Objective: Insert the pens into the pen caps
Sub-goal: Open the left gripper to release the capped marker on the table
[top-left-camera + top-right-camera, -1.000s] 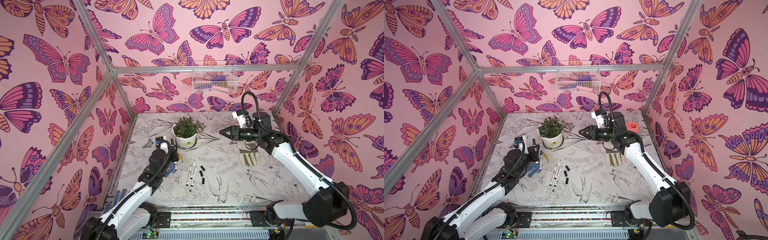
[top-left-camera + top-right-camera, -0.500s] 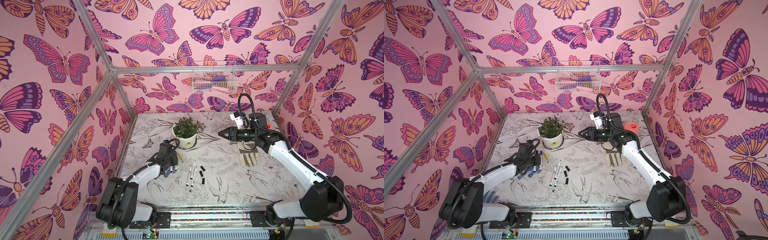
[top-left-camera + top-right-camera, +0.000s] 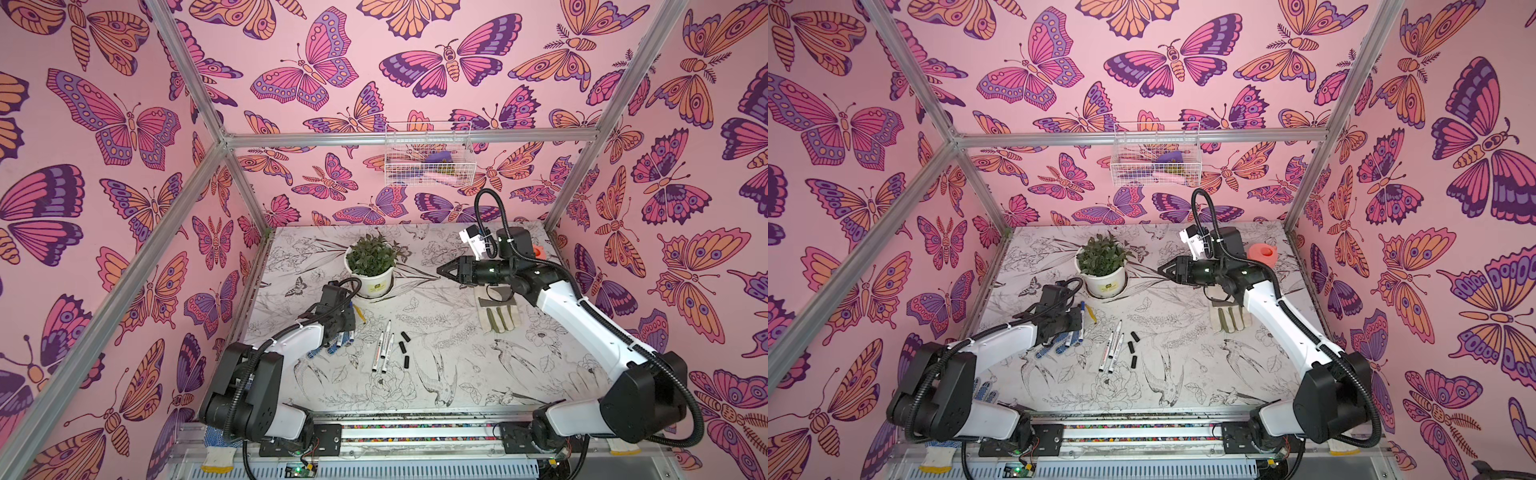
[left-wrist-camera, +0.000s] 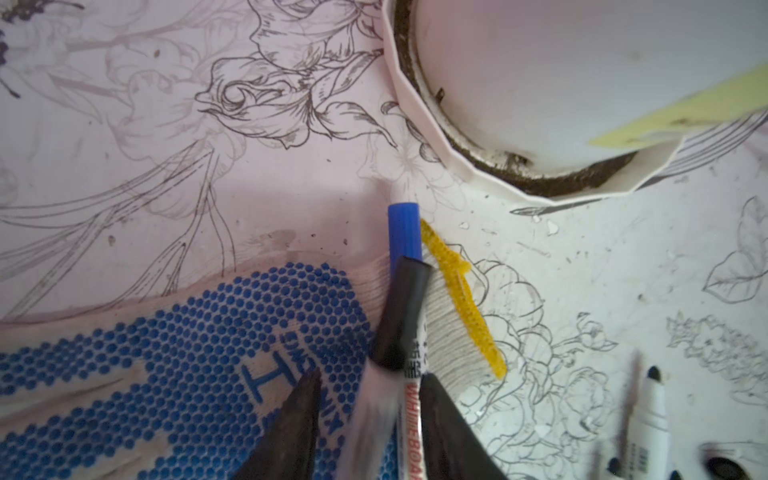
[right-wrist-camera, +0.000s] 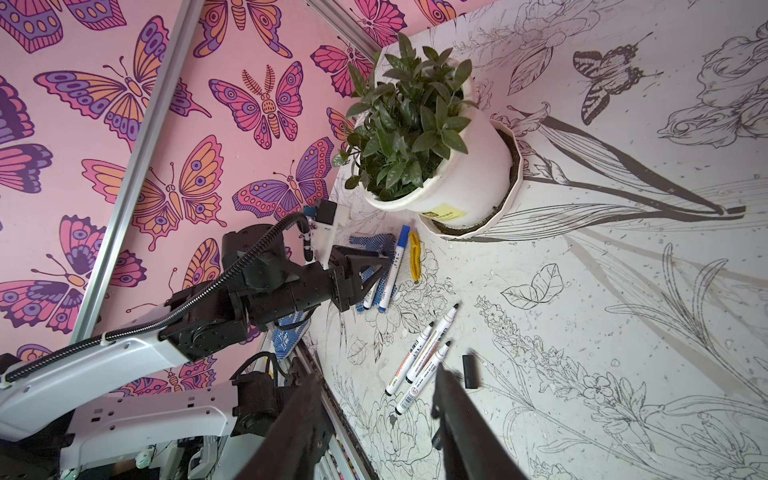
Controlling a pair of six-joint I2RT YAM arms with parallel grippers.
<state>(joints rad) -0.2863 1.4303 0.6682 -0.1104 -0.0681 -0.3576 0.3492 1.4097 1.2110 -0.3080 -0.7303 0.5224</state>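
The left gripper (image 4: pixel 372 374) has dark tapered jaws spread either side of a blurred black-capped white marker (image 4: pixel 401 307) over a blue-dotted knit glove (image 4: pixel 187 332); the right gripper (image 5: pixel 378 372) gapes empty.

Soft, even light is casting only faint shadows, while one pen (image 4: pixel 374 419) is smearing into motion blur (left wrist view).

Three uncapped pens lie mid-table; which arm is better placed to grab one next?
Probably left: the left gripper sits low beside the uncapped pens, jaws open; the right gripper hangs raised, farther back near the plant pot.
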